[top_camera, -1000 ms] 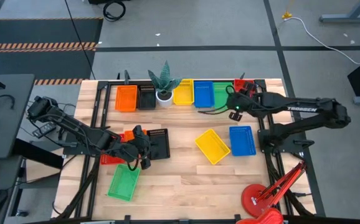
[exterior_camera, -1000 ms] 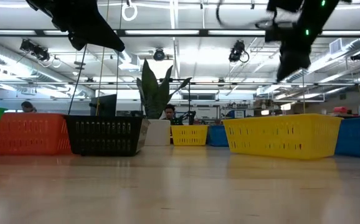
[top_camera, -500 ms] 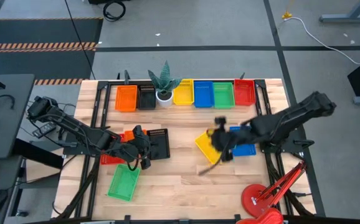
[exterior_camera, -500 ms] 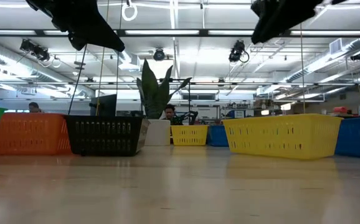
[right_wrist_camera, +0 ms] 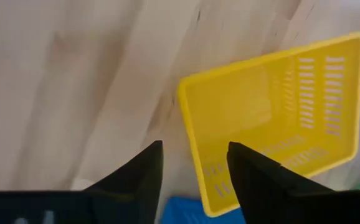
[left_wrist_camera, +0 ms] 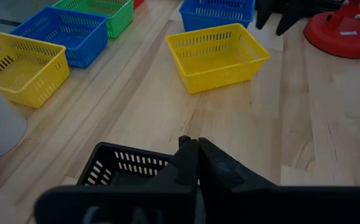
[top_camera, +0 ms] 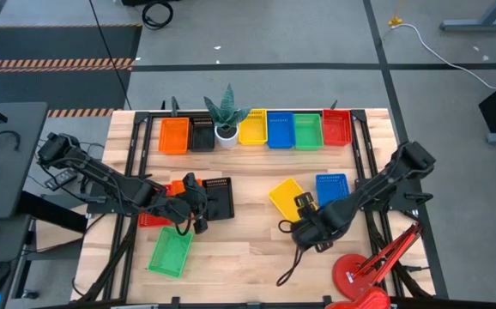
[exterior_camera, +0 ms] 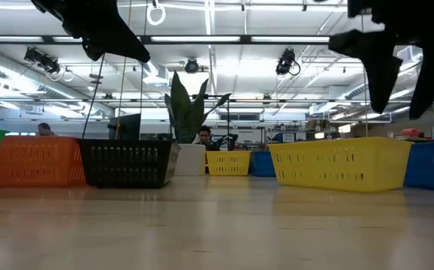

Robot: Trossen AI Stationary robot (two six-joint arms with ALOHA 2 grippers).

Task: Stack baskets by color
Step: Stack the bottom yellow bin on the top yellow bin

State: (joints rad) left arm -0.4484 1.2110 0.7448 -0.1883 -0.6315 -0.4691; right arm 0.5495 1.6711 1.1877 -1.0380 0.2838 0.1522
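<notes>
Loose yellow basket [top_camera: 288, 196] lay empty at 3 o'clock of black basket [top_camera: 218, 199]. Right pincer [top_camera: 304, 237] gaped, nothing held; left pincer [top_camera: 199, 225] closed, nothing held.

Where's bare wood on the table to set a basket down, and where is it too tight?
Free: the near strip between the green basket and the red lamp base, and the middle patch between the black basket and the loose yellow basket. Crowded: the far row around the plant pot, and the left gripper cluster. The right gripper, jaws open, hovers near the yellow basket.

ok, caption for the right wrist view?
Right gripper, open, hovers above the loose yellow basket on the wooden table.
</notes>
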